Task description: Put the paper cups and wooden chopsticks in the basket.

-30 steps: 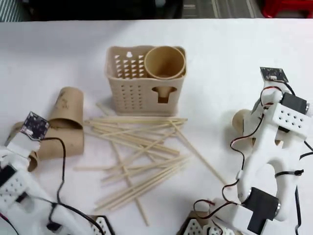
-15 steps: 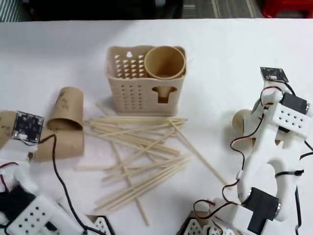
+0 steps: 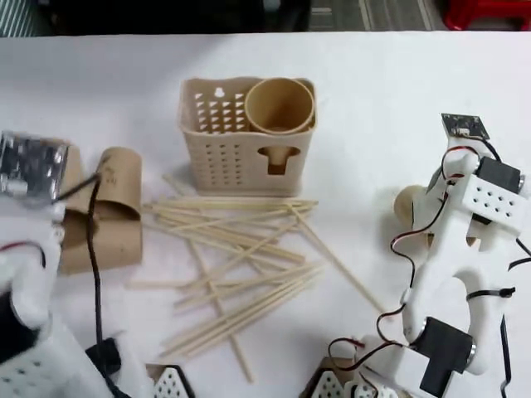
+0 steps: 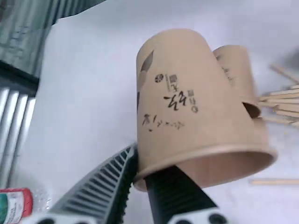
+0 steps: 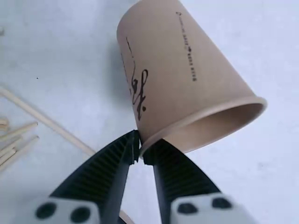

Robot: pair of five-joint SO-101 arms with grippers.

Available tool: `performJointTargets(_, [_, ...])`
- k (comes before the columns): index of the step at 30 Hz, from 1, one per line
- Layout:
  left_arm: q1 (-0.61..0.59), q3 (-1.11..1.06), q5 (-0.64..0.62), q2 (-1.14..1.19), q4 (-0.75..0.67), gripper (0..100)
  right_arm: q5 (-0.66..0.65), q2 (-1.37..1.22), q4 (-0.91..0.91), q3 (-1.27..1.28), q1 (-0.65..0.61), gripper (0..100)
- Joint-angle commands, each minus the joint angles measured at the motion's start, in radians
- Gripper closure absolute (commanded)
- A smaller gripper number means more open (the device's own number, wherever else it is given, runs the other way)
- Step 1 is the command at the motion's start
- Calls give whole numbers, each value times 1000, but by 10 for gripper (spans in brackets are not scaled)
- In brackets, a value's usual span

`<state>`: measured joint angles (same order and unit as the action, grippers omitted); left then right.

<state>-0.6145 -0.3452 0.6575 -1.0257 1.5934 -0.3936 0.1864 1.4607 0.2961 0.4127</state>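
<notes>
**Both cups held by rim, basket next**
Left fingers (image 4: 110, 179) pinched shut on left paper cup (image 4: 196, 107) rim; right fingers (image 5: 110, 170) clamp right paper cup (image 5: 177, 74) likewise. Basket (image 3: 224, 162) well apart from both. Rim grip probably slippy: carry slow, release over its vacant half.

A white table (image 3: 398, 75) spreads across the high view, evenly lit and carrying only soft, short shadows. Beyond its far edge runs a dark strip (image 3: 166, 15), broken by a patch of grey tiled floor (image 3: 390, 12) and a red plastic object (image 3: 485, 12) in the far corner. From the left wrist view, a grey ribbed panel (image 4: 18, 46) of vertical slats stands past the table's edge, and a red-and-green object (image 4: 14, 205) lies on the white surface.
</notes>
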Motion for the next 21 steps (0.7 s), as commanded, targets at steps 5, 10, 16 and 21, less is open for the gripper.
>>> performJointTargets(5, [398,588,-244,409,192,978,0,5,8,-28,-15,978])
performJointTargets(10, [578,701,-313,595,190,978,-9,10,10,-28,-7,978])
performJointTargets(16, [765,852,-345,743,190,978,-9,2,8,-28,4,978])
performJointTargets(21, [895,959,-347,832,184,977,-9,2,10,-26,4,978])
